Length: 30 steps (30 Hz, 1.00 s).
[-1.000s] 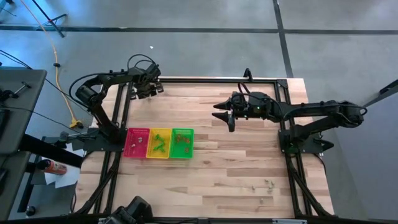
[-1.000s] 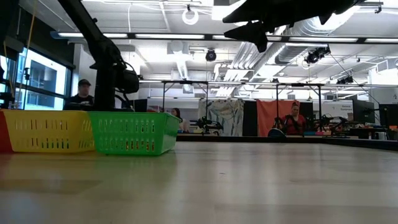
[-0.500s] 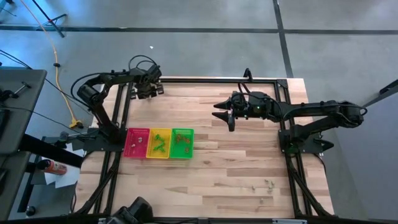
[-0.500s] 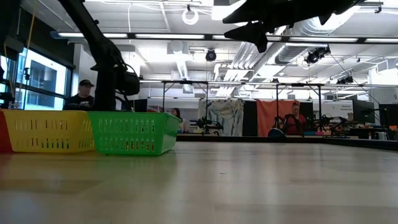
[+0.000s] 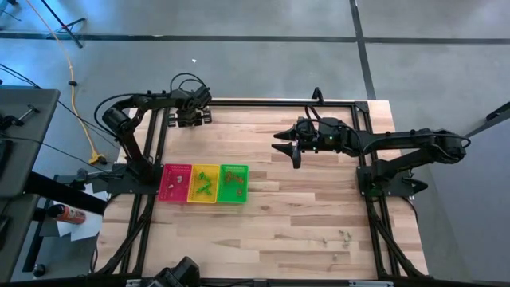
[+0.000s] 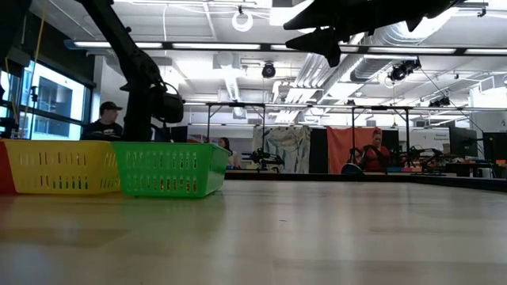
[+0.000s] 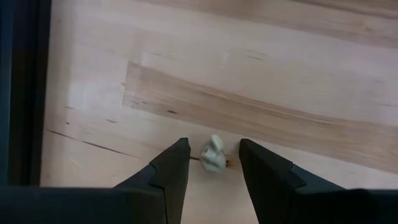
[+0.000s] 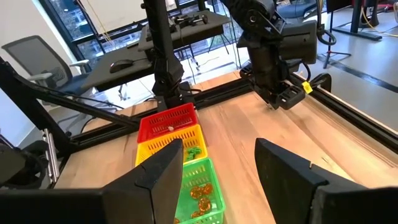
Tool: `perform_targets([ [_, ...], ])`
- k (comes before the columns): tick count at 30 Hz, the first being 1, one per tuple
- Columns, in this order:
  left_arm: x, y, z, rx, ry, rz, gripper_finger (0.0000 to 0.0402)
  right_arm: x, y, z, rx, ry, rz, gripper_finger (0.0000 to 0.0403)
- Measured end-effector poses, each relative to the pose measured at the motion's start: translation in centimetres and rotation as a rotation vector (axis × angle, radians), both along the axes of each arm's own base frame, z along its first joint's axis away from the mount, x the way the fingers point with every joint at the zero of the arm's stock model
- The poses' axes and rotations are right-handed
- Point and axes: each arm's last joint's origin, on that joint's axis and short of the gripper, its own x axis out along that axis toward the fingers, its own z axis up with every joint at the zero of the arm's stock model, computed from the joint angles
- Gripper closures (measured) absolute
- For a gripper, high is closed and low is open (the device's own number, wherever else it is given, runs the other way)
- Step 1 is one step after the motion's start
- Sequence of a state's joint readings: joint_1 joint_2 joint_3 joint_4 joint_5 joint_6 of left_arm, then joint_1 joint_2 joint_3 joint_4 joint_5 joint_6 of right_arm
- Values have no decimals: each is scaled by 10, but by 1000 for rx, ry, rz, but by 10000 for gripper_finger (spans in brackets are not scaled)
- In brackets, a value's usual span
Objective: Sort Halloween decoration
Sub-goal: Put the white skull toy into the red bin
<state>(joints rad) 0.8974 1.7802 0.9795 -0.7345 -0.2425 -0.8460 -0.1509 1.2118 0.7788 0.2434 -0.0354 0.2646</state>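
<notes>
Now, left gripper (image 7: pixel 211 163): fingers apart, straddling pale grey trinket (image 7: pixel 213 155); descend centred, then close.
Right gripper (image 5: pixel 285 148): open, waiting mid-table.

3 trays, red (image 5: pixel 174 183), yellow (image 5: pixel 203 182), green (image 5: pixel 233 182), touching on the wooden table (image 5: pixel 303 215).
</notes>
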Motion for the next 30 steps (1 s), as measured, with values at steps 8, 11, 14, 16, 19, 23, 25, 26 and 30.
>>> perform_targets([
  [8, 1, -1, -1, 0, -6, 11, 304, 0, 0, 0, 0, 0, 0, 208],
  [11, 1, -1, -1, -3, -8, 10, 332, 0, 0, 0, 0, 0, 0, 208],
  [14, 1, -1, -1, -5, -7, 10, 357, 0, 0, 0, 0, 0, 0, 208],
  [16, 1, -1, -1, -5, -6, 9, 369, 0, 0, 0, 0, 0, 0, 208],
  [19, 1, -1, -1, -7, -4, 3, 378, 0, 0, 0, 0, 0, -1, 208],
  [23, 1, -1, -1, -8, -3, 2, 374, 0, 0, 0, 0, 0, -1, 208],
  [25, 1, -1, -1, -8, -3, 2, 370, 0, 0, 0, 0, 0, -1, 208],
  [26, 0, -1, -1, -8, -3, 3, 368, 0, 0, 0, 0, 0, -1, 208],
  [30, -1, 3, 3, -3, -24, 5, 368, 0, 0, 0, 0, 0, -1, 208],
])
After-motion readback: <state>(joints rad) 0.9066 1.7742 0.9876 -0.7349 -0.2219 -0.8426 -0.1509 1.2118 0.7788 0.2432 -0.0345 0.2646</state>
